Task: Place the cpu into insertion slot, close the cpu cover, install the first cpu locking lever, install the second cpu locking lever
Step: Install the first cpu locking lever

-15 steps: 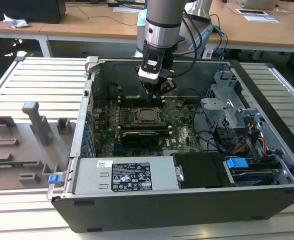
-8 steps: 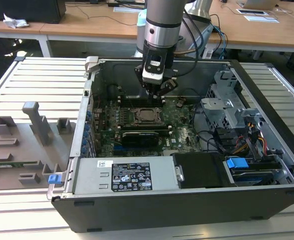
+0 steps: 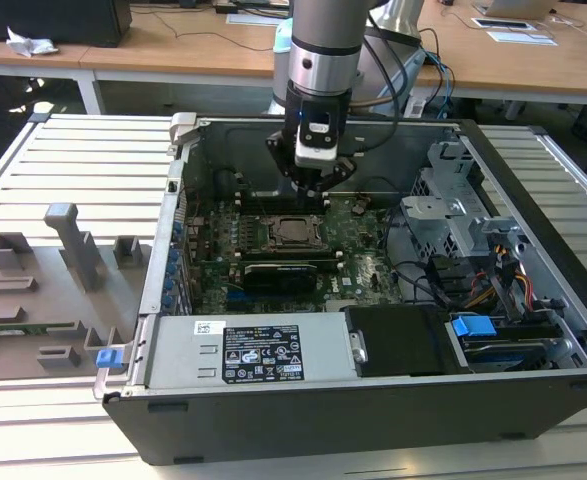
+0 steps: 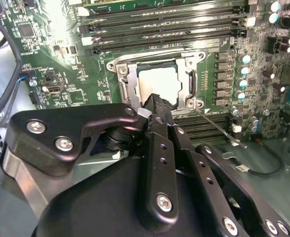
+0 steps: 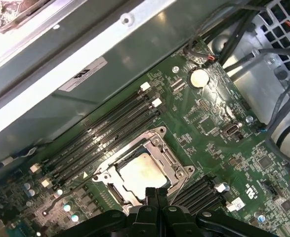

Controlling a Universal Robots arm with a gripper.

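Two black fingers (image 5: pixel 150 198) pressed flat against each other with nothing between them, so the hand (image 5: pixel 156 191) is closed and empty, and it hangs low inside the open computer case (image 3: pixel 533 400), pointing down at the motherboard (image 3: pixel 368 265). Right at the fingertips lies the cpu (image 4: pixel 157 81), its pale metal top glinting, seated flat in the insertion slot (image 4: pixel 149 65). In both wrist views the tips sit at the chip's near edge; whether they touch the metal, I can't tell. The cpu cover (image 4: pixel 127 81) is down, its silver frame lying around the chip with the top showing through the square window. From one corner of the socket a thin locking lever (image 4: pixel 219 127) juts out at an angle, well clear of the frame, its hooked end over the board. Just beyond the socket run the long dark memory slots (image 4: pixel 159 24), side by side. Out in the exterior view, the arm (image 3: pixel 325 40) comes straight down over the case, with the hand just behind the socket. The labelled power supply (image 3: pixel 253 350) fills the case's near side, and grey fixtures (image 3: pixel 73 240) stand on the slatted tabletop (image 3: pixel 73 150) toward the exterior view's left.
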